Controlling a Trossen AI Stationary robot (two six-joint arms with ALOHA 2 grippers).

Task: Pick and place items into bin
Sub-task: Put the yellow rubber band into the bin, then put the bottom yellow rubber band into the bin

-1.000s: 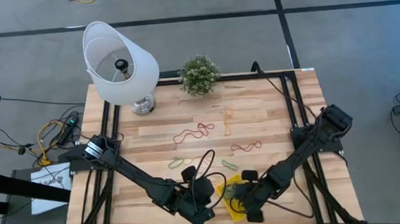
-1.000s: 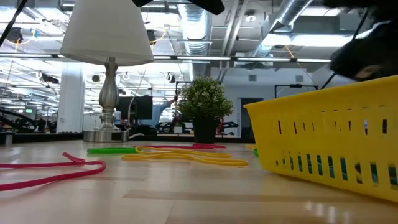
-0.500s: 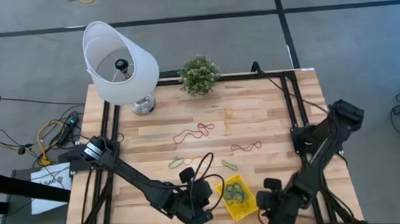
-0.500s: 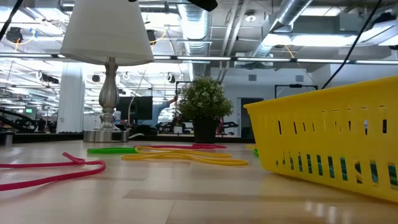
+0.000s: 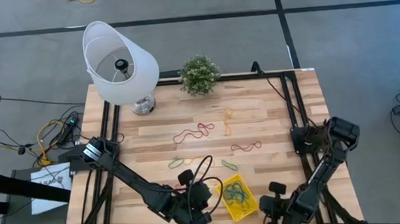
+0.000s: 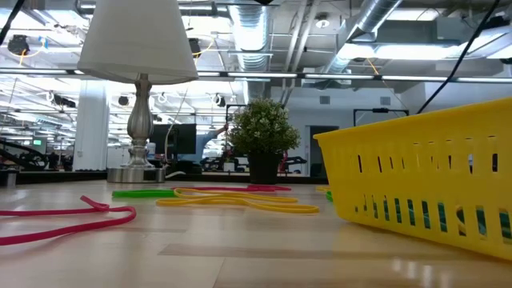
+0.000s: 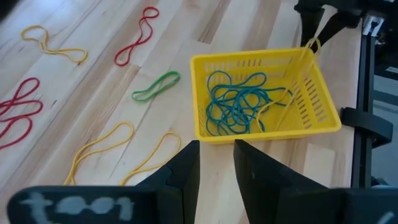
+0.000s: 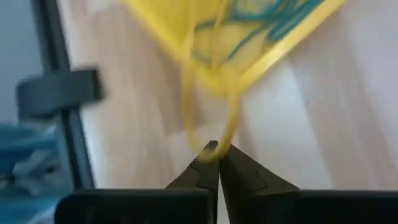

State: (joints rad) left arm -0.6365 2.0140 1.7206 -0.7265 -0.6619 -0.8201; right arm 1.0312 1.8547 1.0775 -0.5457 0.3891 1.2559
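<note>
The yellow bin [image 5: 238, 197] stands near the table's near edge, between my two grippers, with teal and yellow loops [image 7: 239, 102] inside. My right gripper [image 8: 214, 152] is just right of the bin, shut on a yellow loop [image 8: 208, 93] that runs out over the bin's corner. My left gripper [image 7: 216, 163] is left of the bin, open, with nothing between its fingers. Loose on the wood lie red loops [image 5: 194, 132], another red loop [image 5: 246, 147], a yellow loop [image 5: 227, 117] and green loops [image 5: 177, 163]. My right gripper pinches the free end of the yellow loop [image 8: 212, 147] between its two fingertips. The loop runs in two strands from the fingertips up over the bin's corner [image 7: 309, 46] into the bin, drawn fairly straight. Its other end lies inside the bin.
A white lampshade on a silver base [image 5: 120, 61] and a small potted plant [image 5: 199, 74] stand at the table's far edge. Black frame rails [image 5: 294, 119] run along both sides. In the low view red [image 6: 64, 220], yellow [image 6: 240, 200] and green [image 6: 144, 193] loops lie left of the bin.
My right gripper has gone from over the bin toward the table's right edge and now stands beside the bin; it has left the low view. The bin and the loose loops on the table have stayed in place.
</note>
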